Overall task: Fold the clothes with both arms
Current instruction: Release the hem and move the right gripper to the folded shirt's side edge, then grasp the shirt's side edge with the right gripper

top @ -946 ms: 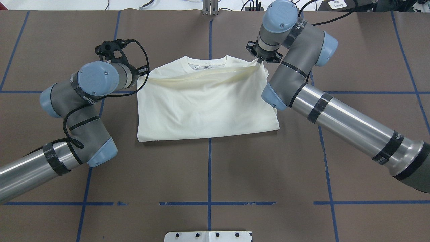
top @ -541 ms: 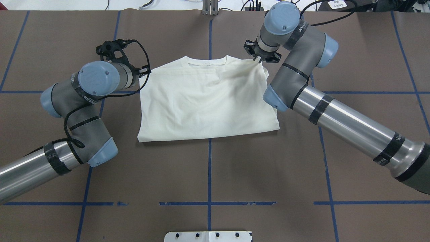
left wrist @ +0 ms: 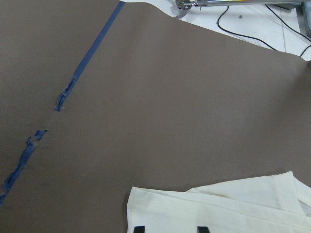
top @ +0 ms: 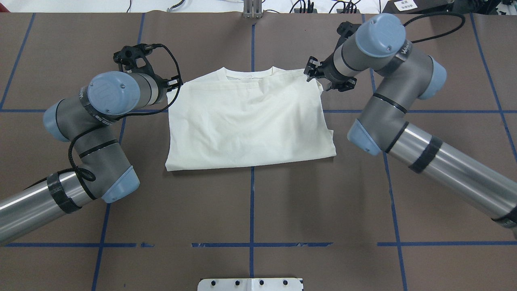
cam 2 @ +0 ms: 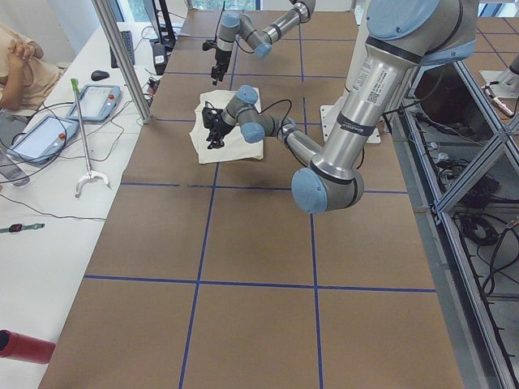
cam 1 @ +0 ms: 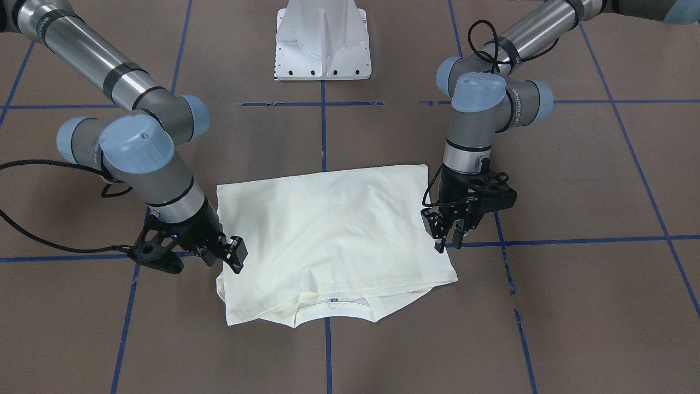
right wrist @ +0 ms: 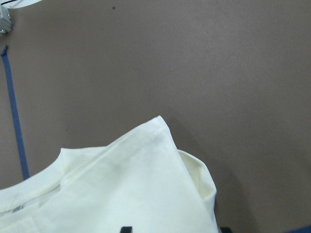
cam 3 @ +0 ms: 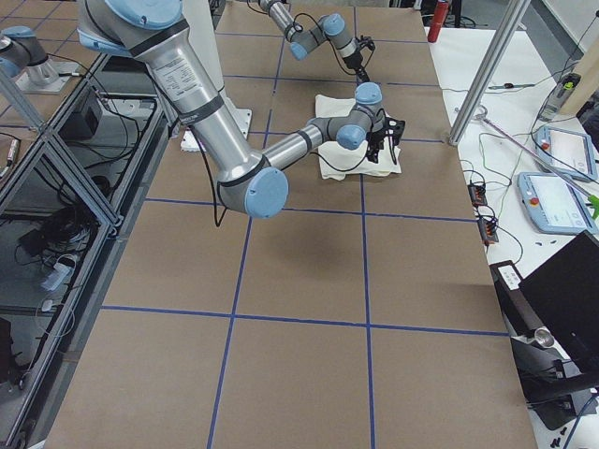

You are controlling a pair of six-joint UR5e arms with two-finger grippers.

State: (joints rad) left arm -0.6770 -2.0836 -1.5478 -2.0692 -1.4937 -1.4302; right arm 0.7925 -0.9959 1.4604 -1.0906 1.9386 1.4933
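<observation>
Robotics lab, two-arm bench cell
Left arm (top: 32, 204) and right arm (top: 448, 169) are reaching out from a white pedestal (cam 1: 322, 44) over a brown-covered table (top: 250, 202) that is carrying a blue tape grid (top: 262, 244); teach pendants (cam 2: 96, 100) are lying on a white side bench (cam 2: 49, 243), an aluminium post (cam 2: 123, 61) is rising at the table edge, open metal framing (cam 2: 448, 243) is running along the robot's side with cable bundles (cam 2: 478, 231) lying under it, a person (cam 2: 18, 69) is sitting by the bench

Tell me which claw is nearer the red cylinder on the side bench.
Left. The left claw is at the shirt's edge facing the red cylinder; the right claw is across the shirt, at its far edge.
</observation>
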